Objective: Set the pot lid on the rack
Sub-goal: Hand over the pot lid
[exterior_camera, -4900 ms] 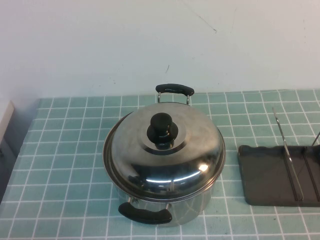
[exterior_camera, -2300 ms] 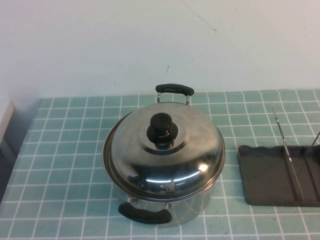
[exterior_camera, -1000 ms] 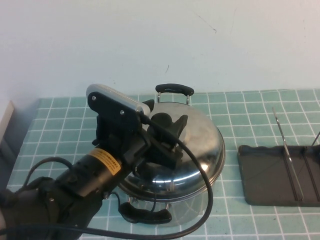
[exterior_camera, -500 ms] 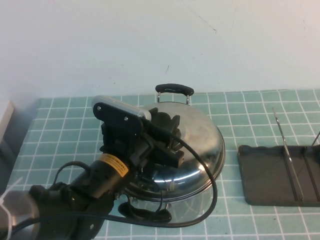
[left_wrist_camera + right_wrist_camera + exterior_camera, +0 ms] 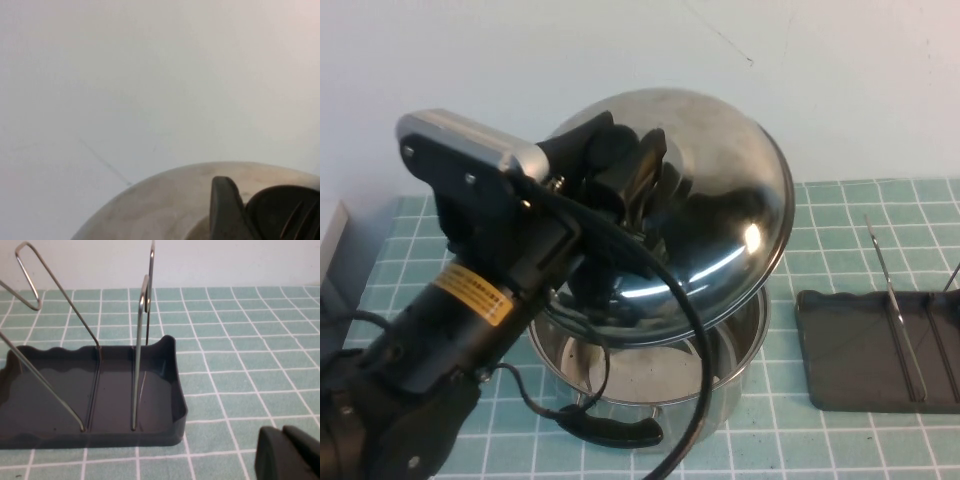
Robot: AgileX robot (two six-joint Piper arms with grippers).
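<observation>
Pot lid (image 5: pixel 720 200) tilted above open pot (image 5: pixel 650 375), rack (image 5: pixel 865 350) on table right of pot

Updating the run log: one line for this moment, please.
left gripper shut on pot lid, tilted above pot | right gripper beside rack

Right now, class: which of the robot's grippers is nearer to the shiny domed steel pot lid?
Left. The left gripper is clamped on the pot lid's black knob, holding it above the pot. The right gripper is held above the table beside the dark grey rack.

yellow label (image 5: pixel 472 291) with small dark print on the left arm (image 5: pixel 440 340), print too small to read
</observation>
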